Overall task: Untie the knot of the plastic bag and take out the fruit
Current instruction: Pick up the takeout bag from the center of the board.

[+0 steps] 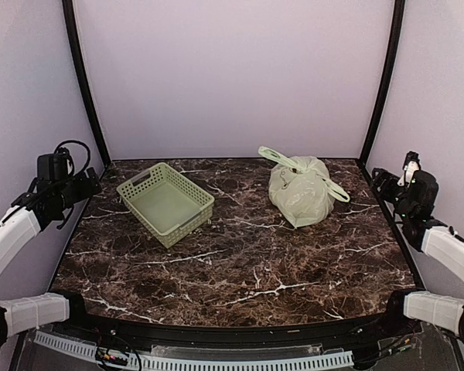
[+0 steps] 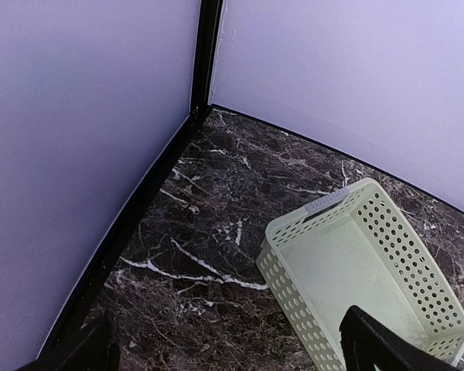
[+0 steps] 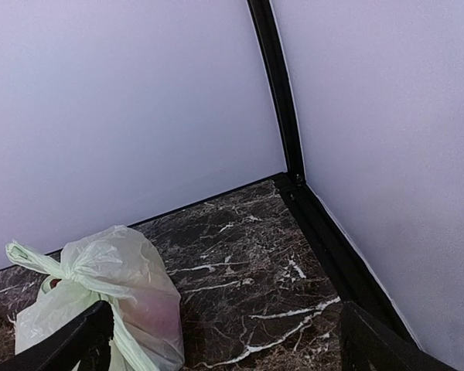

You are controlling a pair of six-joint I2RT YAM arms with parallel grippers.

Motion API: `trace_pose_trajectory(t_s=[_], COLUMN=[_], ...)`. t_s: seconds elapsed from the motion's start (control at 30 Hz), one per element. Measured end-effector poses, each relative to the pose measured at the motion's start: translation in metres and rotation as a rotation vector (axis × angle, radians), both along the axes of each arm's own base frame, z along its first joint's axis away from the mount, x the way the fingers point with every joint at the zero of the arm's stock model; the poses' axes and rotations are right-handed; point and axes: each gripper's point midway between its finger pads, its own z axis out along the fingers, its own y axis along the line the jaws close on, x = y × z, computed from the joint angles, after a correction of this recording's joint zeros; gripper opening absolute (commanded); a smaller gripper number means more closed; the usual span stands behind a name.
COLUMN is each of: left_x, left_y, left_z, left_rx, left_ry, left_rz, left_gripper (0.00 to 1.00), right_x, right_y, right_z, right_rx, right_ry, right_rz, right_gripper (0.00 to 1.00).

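The pale green plastic bag [image 1: 300, 192] sits closed on the marble table at the back right. Its knot [image 1: 291, 163] is bunched at the top, with loop handles sticking out left and right. The fruit is hidden inside; only a reddish tint [image 3: 153, 311] shows through the film in the right wrist view. There the bag [image 3: 112, 297] lies at the lower left and the knot [image 3: 64, 270] faces left. My right gripper [image 1: 378, 178] is open, at the table's right edge, well apart from the bag. My left gripper [image 1: 93, 182] is open, at the left edge, empty.
A rigid pale green perforated basket [image 1: 165, 202] stands empty at the back left, also in the left wrist view [image 2: 375, 224] near the right finger. Black frame posts and lilac walls close the back and sides.
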Motion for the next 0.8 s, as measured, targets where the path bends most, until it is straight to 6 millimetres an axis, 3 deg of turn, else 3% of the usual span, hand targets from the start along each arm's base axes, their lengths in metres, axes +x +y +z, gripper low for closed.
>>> trace_pose_trajectory(t_s=[0.13,0.33,0.5,0.63,0.8], left_x=[0.008,0.013,0.015,0.023,0.027], left_y=[-0.006,-0.014,-0.021,-0.035,-0.049], left_z=[0.007,0.041,0.052,0.049,0.03], left_rx=[-0.007,0.045,0.096,0.088,0.064], left_ry=[0.045,0.042,0.032,0.027,0.064], left_rz=[-0.036,-0.117,-0.185,-0.275,-0.355], left_gripper=[0.99,0.99,0.99,0.99,0.99], right_x=[-0.002,-0.002,0.006,0.035,0.073], right_y=[-0.001,0.005,0.021,0.052,0.112], right_z=[-0.001,0.003,0.026,0.052,0.041], right_rx=[0.011,0.008,-0.002,-0.038,-0.032], right_ry=[0.008,0.024,0.035,0.073,0.214], right_rz=[-0.011,0.026,0.128,0.259,0.466], right_gripper=[0.99,0.99,0.99,0.99,0.99])
